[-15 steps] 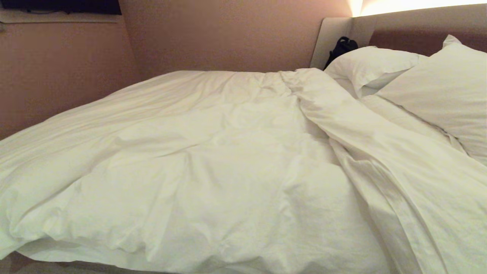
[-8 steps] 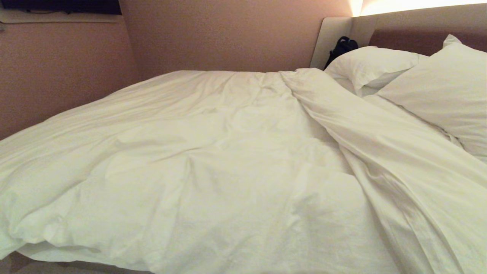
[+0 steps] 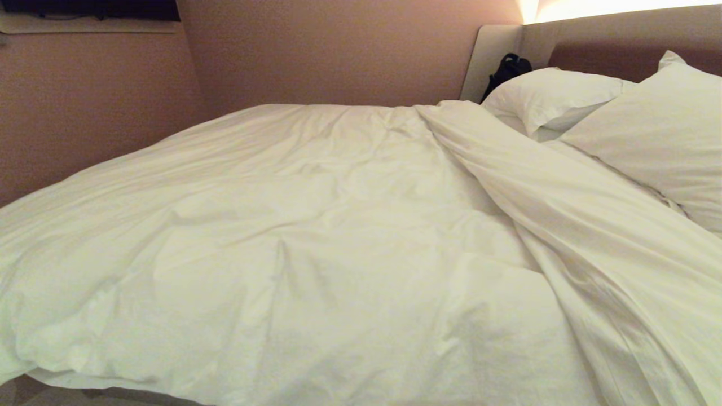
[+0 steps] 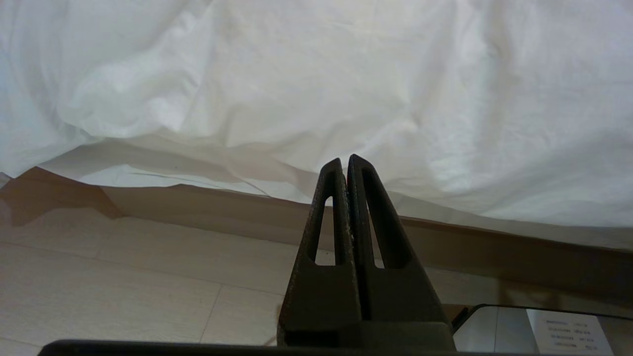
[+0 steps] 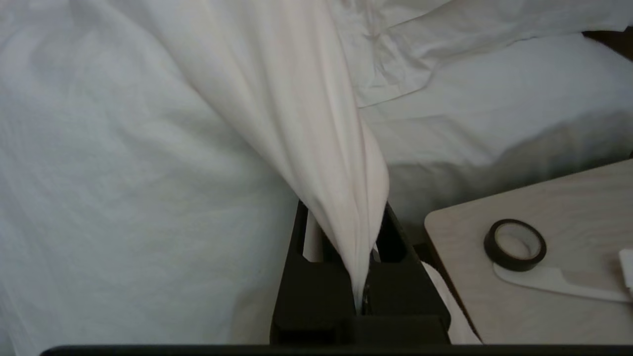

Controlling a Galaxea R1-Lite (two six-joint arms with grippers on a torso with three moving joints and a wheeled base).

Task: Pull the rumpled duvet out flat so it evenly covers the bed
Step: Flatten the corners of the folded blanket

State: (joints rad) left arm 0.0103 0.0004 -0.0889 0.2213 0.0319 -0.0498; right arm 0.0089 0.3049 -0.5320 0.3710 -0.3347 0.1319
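Bed (image 3: 496,51) fills the head view, headboard corner at the far right against the wall. Duvet (image 3: 293,248) lies over most of the mattress, creased and puffy, near edge hanging over the bed's side at lower left. One long fold of it (image 3: 592,225) runs diagonally from beside the pillows down to the lower right corner (pulled taut, ridge-like). Two white pillows (image 3: 648,135) lean at the head end, the far one (image 3: 553,93) partly behind the near one. Dark bag-like item (image 3: 507,67) sits behind the far pillow, against the headboard panel (can't identify it).

Neither arm shows in the head view.

Right claw (image 5: 363,277): clamped on a gathered bunch of the duvet, cloth rising from between the fingers up toward the bed. Beside it, a light wood desk (image 5: 494,306) with a black tape roll (image 5: 515,244) resting on a flat white piece (image 5: 554,283).

Left claw (image 4: 344,163): fingers together, holding nothing, hanging low by the bed's side, tips just short of the duvet's overhanging edge. Pale wood floor (image 4: 123,277) below, beige bed base (image 4: 222,210) under the overhang.
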